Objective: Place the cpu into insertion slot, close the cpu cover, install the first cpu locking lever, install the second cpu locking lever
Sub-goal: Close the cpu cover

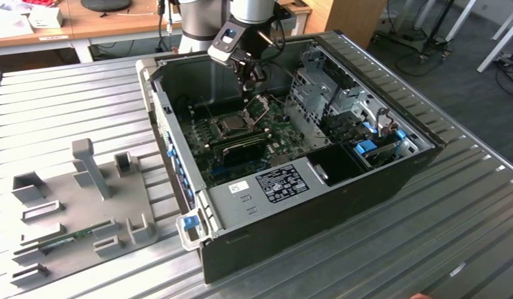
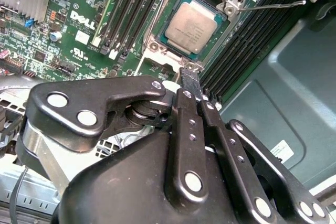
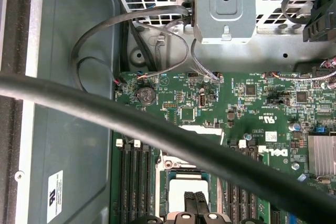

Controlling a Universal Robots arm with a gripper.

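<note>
Now the cpu (image 1: 232, 125) lies flat in the insertion slot (image 2: 155, 45), its grey metal top uncovered. Just beside the cpu, toward the exterior view's right, the cpu cover (image 1: 258, 107) stands raised. My gripper (image 1: 254, 84) hangs just above the cpu's edge, its jaws pinched together on nothing I can see. In the second wrist view a thin wire lever (image 2: 273, 6) juts out beyond the cpu, lying free.

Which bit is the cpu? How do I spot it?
Look inside the open black computer case at the green motherboard. Between the long black memory slots sits a silver frame. The cpu is the flat, dull grey-brown square inside it, smooth and bare unlike its neighbours.
</note>
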